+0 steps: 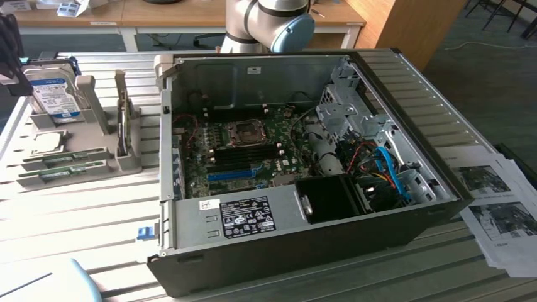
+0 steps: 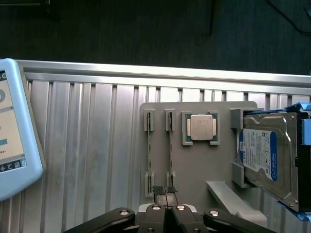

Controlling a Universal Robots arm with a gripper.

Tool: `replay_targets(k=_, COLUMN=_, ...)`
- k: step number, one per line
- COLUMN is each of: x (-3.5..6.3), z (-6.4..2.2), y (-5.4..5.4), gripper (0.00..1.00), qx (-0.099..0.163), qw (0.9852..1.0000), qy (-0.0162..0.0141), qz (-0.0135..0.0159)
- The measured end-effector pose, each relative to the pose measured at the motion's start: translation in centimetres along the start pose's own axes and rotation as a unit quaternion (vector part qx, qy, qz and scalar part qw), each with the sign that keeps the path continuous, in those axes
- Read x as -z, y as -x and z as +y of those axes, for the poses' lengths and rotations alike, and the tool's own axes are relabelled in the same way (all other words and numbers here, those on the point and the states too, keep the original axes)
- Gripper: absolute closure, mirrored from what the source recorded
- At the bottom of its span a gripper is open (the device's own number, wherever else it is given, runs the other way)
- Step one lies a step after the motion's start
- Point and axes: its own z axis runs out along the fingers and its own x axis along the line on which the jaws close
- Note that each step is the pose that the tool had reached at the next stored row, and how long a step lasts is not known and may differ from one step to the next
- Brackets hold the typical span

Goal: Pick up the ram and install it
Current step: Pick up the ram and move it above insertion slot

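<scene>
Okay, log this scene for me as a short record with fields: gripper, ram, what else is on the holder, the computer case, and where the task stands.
gripper: gripper shut, holding nothing, by the ends of the ram sticks
ram: two ram sticks standing on edge, side by side in the grey holder
also on holder: processor chip; hard drive propped at one end
computer case: computer case lying open, motherboard exposed
task state: ram not yet picked up
</scene>
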Motion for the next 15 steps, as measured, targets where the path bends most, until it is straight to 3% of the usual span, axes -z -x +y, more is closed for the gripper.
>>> replay_targets(k=15, x=-1.29, z=-0.02, y=0.0, gripper=0.91, qx=0.0, qw=1.0, qy=0.0, qz=0.0)
